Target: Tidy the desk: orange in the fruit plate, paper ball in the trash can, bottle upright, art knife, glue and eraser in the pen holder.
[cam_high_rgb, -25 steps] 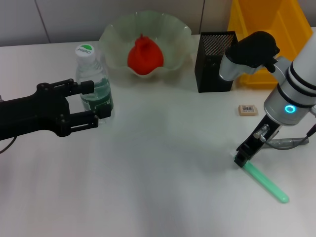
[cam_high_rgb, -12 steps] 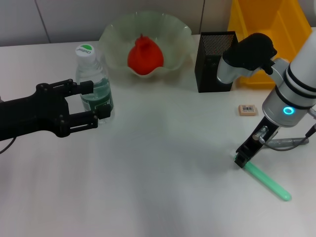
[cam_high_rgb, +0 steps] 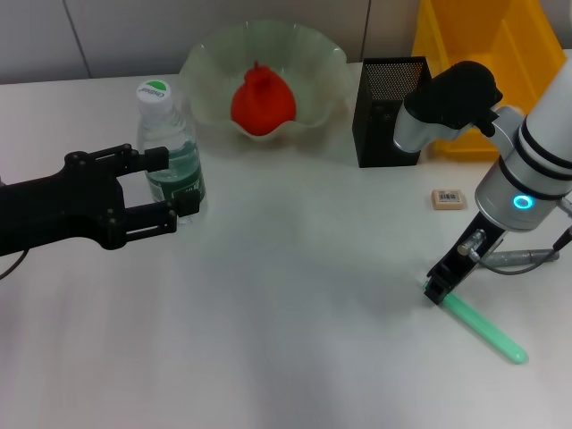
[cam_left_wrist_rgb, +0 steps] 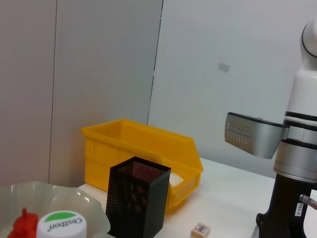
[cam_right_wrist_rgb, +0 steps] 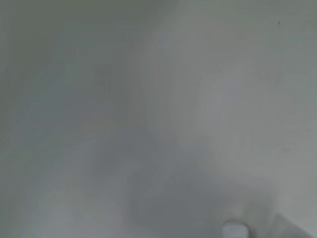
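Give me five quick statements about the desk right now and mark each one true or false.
1. The orange lies in the fruit plate. True.
2. The bottle lies on its side. False: it stands upright, cap on top, between the fingers of the left end effector.
3. The eraser is in the pen holder. False: it lies on the table, apart from the holder.
4. The right end effector is down at one end of a green stick lying on the table. True.
5. The trash can stands in front of the bottle. False: it is at the far right, behind the pen holder.
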Robot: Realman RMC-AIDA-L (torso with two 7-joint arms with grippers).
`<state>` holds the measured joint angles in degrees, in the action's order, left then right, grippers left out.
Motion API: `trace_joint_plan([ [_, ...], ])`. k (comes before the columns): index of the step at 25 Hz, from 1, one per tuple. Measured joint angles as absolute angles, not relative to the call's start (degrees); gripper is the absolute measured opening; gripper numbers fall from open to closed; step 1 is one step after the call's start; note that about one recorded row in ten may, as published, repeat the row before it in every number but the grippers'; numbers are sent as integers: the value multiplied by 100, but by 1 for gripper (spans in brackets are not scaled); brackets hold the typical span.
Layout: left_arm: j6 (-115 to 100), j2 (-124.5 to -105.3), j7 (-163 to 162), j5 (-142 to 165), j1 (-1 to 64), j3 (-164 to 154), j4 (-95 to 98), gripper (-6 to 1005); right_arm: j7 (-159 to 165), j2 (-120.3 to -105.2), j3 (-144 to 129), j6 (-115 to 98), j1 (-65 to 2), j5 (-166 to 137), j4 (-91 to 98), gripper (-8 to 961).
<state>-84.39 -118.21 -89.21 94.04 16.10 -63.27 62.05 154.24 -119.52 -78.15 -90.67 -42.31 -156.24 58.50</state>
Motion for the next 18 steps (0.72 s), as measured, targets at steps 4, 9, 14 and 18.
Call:
trace_joint_plan([
  [4,-8446,-11821,-8920,9397,1603,-6321,6205,739,15457,-11953,-7815,-9027,-4221,-15624,5858,183],
  [9,-8447,-11821,-8921,9393,1592,-6311,6205,739,15485,-11953,-7814,-9006,-4193,-15626,5978,183],
  [14,-8454,-11831,-8921,9393,1589,-6270,6205,739,15490,-11949,-7811,-9003,-4138,-15626,6283,183],
  [18,-8450,-11831,-8921,9393,1592,-6265,6205,739,15490,-11938,-7766,-8963,-4135,-15615,6493,183],
])
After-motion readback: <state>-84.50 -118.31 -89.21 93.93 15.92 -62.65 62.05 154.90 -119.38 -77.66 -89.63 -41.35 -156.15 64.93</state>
